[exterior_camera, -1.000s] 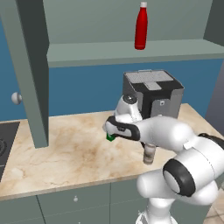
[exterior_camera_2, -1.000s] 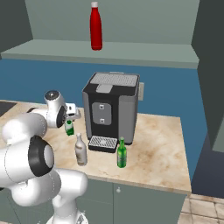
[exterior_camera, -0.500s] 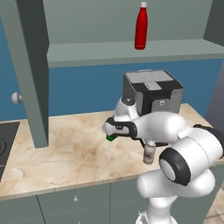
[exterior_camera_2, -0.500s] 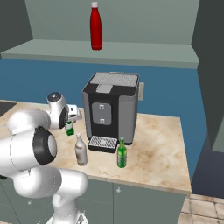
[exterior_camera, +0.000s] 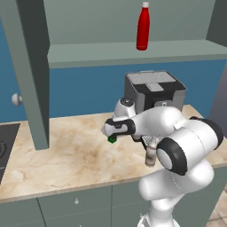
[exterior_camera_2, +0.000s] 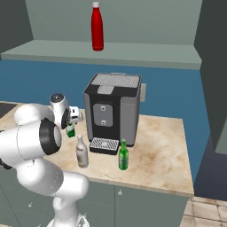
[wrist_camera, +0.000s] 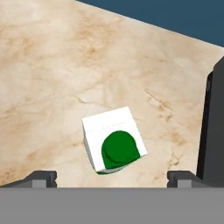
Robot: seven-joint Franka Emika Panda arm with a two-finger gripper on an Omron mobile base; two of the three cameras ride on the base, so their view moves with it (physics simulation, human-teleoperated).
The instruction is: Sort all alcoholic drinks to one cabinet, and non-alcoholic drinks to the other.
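The small green-and-white carton (wrist_camera: 114,146) stands on the marble counter (wrist_camera: 52,65), its round green cap facing the hand. My gripper (wrist_camera: 113,177) hovers just above it, open, with a fingertip (wrist_camera: 41,177) on either side and not touching. The carton (exterior_camera_2: 70,129) peeks out under the hand (exterior_camera: 117,128). A tall red bottle (exterior_camera: 142,26) stands on the open cabinet's shelf (exterior_camera: 133,51). The slim green bottle (exterior_camera_2: 123,155) and the pale grey-beige bottle (exterior_camera_2: 81,152) stand in front of the coffee machine.
A black and grey coffee machine (exterior_camera_2: 113,113) sits on the counter just right of the carton, close to one finger. The cabinet's open door (exterior_camera: 31,66) hangs down at the left over the counter. A stove edge (exterior_camera: 4,146) lies at far left.
The arm's elbow has swung in closer to the hand. The gripper stays open over the carton, barely shifted.
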